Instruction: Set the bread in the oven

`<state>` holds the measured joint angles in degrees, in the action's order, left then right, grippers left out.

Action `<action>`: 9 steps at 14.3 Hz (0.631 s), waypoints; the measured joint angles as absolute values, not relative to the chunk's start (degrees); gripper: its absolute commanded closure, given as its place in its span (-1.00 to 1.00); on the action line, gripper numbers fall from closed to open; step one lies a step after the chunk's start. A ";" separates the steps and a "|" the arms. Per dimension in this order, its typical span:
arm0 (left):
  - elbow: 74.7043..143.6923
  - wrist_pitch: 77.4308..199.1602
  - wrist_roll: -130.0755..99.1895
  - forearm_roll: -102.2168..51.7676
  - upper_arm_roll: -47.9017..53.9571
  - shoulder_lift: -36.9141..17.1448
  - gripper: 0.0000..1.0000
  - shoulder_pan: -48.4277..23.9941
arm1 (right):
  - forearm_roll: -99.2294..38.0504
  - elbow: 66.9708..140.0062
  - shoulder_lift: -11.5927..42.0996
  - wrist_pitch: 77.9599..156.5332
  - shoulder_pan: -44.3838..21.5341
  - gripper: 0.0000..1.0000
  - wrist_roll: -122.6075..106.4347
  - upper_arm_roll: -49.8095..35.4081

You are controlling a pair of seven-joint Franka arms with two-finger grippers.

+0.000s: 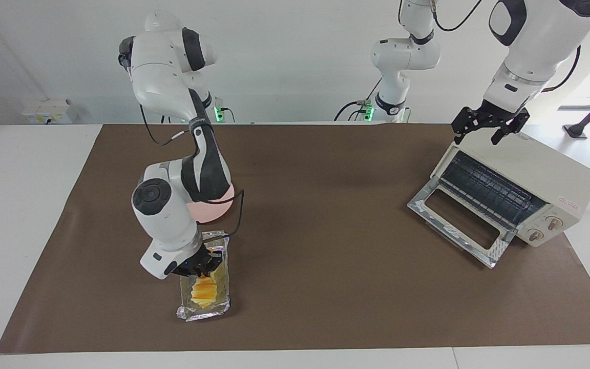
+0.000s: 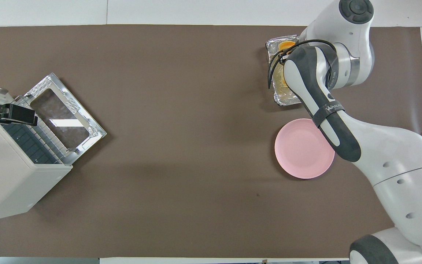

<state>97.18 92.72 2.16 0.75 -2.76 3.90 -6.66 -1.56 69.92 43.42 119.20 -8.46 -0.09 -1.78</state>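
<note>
Reaching down from the right arm's end of the table, the right gripper [image 1: 208,266] sits low over a crinkled silver foil tray [image 1: 188,311] that holds the bread [image 1: 204,292]. The bread is a small golden-yellow loaf of ridged slices, lying lengthwise in the tray on the brown mat [image 1: 325,287]. The gripper's fingers are down at the middle of the loaf, and from the facing view it is not possible to tell whether they are spread or closed on the bread. In the overhead view the arm covers part of the tray, with only a patch of the bread [image 2: 287,45] showing. A round pink plate [image 2: 299,157] lies on the mat nearer to the robots than the tray, just beside it.

At the left arm's end of the table stands the oven [image 1: 546,177], cream-white, with two round knobs. Its glass-paned door [image 1: 461,220] is dropped fully open onto the mat, and the dark wire rack [image 1: 487,187] shows inside. The left gripper [image 1: 483,134] hangs in the air over the oven's top edge, its two dark fingers spread apart and holding nothing.
</note>
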 measured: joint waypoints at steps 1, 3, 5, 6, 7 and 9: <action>97.18 92.72 2.16 0.75 -2.76 3.90 -1.00 -6.66 | -1.56 70.84 43.42 119.96 -8.63 -0.69 -0.09 -1.78; 97.18 92.72 2.16 0.75 -2.76 3.90 -1.00 -6.66 | -1.57 71.50 43.40 120.20 -8.74 -1.00 -0.08 -1.79; 97.18 92.72 2.16 0.75 -2.76 3.90 -1.00 -6.66 | -1.55 71.49 43.21 119.42 -8.70 -1.00 -0.08 -1.75; 97.18 92.72 2.16 0.75 -2.76 3.90 -1.00 -6.66 | -1.53 71.46 43.00 118.64 -8.67 -1.00 -0.08 -1.72; 97.18 92.72 2.16 0.75 -2.76 3.90 -1.00 -6.66 | -1.43 71.43 42.58 117.40 -8.65 -1.00 -0.09 -1.66; 97.18 92.72 2.16 0.75 -2.76 3.90 -1.00 -6.66 | -0.34 71.40 41.76 114.67 -8.54 -1.00 -0.09 -1.52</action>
<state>97.18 92.72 2.16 0.75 -2.76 3.90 -6.66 -0.34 71.40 41.76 114.67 -8.54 -0.09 -1.52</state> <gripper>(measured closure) 0.000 0.115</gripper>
